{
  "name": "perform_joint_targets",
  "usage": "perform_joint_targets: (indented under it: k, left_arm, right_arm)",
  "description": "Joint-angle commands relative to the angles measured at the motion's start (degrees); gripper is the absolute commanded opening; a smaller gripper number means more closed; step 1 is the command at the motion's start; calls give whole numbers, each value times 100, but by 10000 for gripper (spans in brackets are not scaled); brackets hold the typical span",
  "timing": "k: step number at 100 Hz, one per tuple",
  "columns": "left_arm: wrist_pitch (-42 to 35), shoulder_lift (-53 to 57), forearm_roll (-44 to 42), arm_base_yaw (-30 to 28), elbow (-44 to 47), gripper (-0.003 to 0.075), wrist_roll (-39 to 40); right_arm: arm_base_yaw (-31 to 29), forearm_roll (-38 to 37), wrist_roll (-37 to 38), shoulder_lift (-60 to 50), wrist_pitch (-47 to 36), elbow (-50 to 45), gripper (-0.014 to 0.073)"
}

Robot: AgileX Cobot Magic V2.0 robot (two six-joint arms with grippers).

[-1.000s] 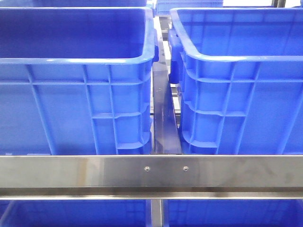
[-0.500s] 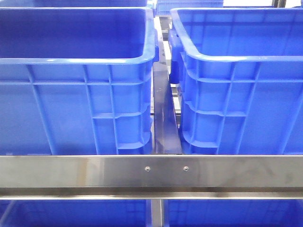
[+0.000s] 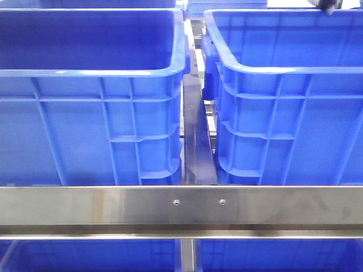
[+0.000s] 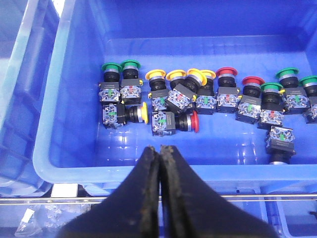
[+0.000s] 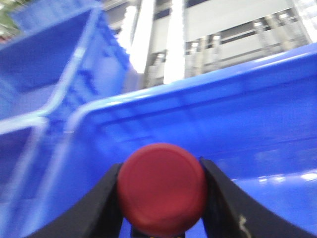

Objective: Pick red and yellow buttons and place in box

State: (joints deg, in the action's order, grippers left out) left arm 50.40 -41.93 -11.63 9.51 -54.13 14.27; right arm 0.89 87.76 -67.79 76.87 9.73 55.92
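While the right gripper [image 5: 161,198] clamps a red button [image 5: 162,187] between its two dark fingers [image 5: 225,203], its jaws closed only as far as the cap's width allows, a blue crate wall [image 5: 237,134] fills the blurred space behind it. From the front, only a dark tip of this arm [image 3: 328,7] shows, above the far rim of the box [image 3: 283,71], the right-hand crate with the pale grooved inner wall. Beside the box, across a narrow metal channel [image 3: 198,141], stands a second blue crate [image 3: 91,113] with a darker, plain interior.

The left gripper [image 4: 159,151] hangs with its jaws pressed fully together and nothing between them, above the near rim of a blue supply bin [image 4: 54,124]. On that bin's floor lie many push buttons: yellow-capped ones [image 4: 176,75], red-capped ones [image 4: 226,72] and green-capped ones [image 4: 112,66], clustered in a loose row.
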Motion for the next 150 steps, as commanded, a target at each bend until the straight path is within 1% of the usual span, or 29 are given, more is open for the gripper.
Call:
perform_joint_targets:
  k: [1,10,29,46,82,117,121,127,139,141,142,143,150]
  left_arm:
    - [-430,19,-46,-18,-143,-19,56]
    - [-430,19,-46,-18,-143,-19,56]
    - [-440,19,-46,-18,-143,-19,56]
    - [-440,19,-46,-18,-143,-19,56]
    - [-440,19,-46,-18,-143,-19,56]
    - [-440,19,-46,-18,-143,-19,56]
    - [-440,19,-46,-18,-143,-19,56]
    - [-440,19,-46,-18,-143,-19,56]
    - [-440,19,-46,-18,-143,-19,56]
    - [-440,19,-46,-18,-143,-19,56]
    - [-440,19,-46,-18,-143,-19,56]
    - [-440,19,-46,-18,-143,-19,56]
    - [-440,19,-46,-18,-143,-19,56]
  right_arm:
    - [-5,145,-474,272,-85,406,111]
    - [45,145,-702,689,-117,663,111]
    - [211,138,-1113,1530,-504,1150,111]
    - [377,138,-1489,2064,-857,1521,111]
    - [392,114,-1523,2818,-1279,1956,111]
    - [392,65,-1523,3256,-1227,2069,115]
    - [392,65,-1523,3256,-1227,2069,129]
    - [392,65,-1523,3256,-1227,2069,183]
    - [392,65,-1523,3238,-1227,2069,364]
    - [392,65,-1523,3223,-1227,2069,410]
    - [392,65,-1523,3215,-1227,2069,410]
    - [392,65,-1523,3206,-1227,2069,442]
    - [392,65,-1523,3132,-1227,2069,519]
